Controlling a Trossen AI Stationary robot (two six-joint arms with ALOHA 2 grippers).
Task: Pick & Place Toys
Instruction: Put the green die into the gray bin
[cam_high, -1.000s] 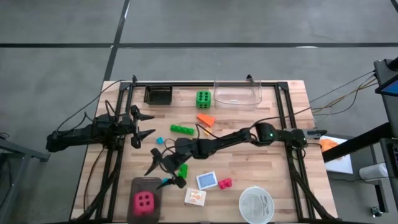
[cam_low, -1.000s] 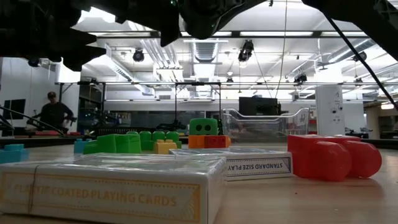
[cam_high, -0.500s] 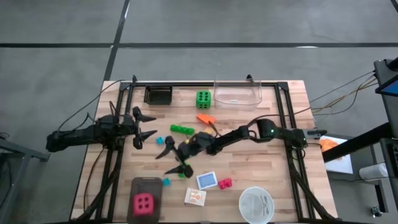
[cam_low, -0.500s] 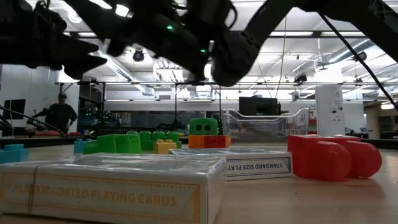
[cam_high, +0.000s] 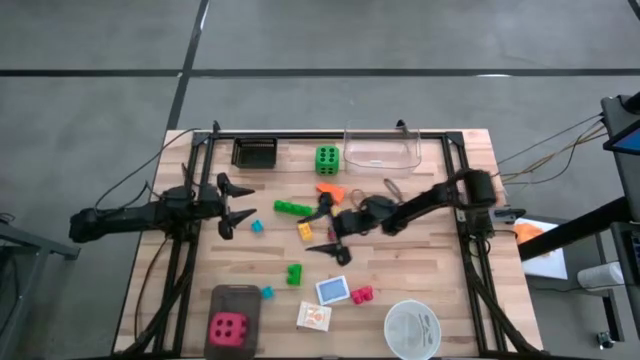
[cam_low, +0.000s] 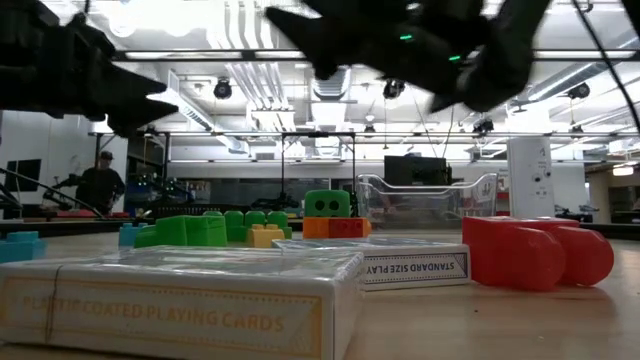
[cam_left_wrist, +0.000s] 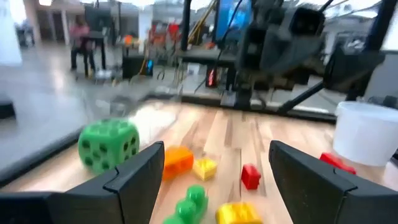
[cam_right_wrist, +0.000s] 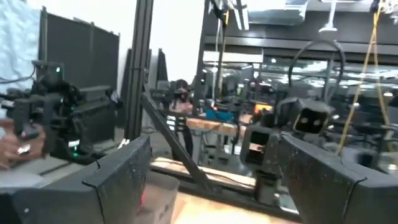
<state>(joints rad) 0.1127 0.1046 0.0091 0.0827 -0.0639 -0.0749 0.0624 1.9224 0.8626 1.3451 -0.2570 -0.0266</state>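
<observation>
From above, my right gripper (cam_high: 330, 228) hung spread and empty over the table's middle, just beside the yellow brick (cam_high: 305, 231), with the orange brick (cam_high: 331, 191) and green dotted die (cam_high: 326, 157) toward the clear tub (cam_high: 381, 149). My left gripper (cam_high: 232, 205) waited spread at the left rail, near a small blue brick (cam_high: 257, 227). At table height, both arms hung dark overhead; card packs (cam_low: 180, 300) and red bricks (cam_low: 525, 250) lay in front, nothing lifted. The left wrist view showed open fingers (cam_left_wrist: 134, 180) framing loose bricks, with the green die outside the left finger. The right wrist view showed open fingers (cam_right_wrist: 118, 171) aimed into the room, no toy between them. I judged this the between-picks step; next I needed to drop onto a brick and close.
</observation>
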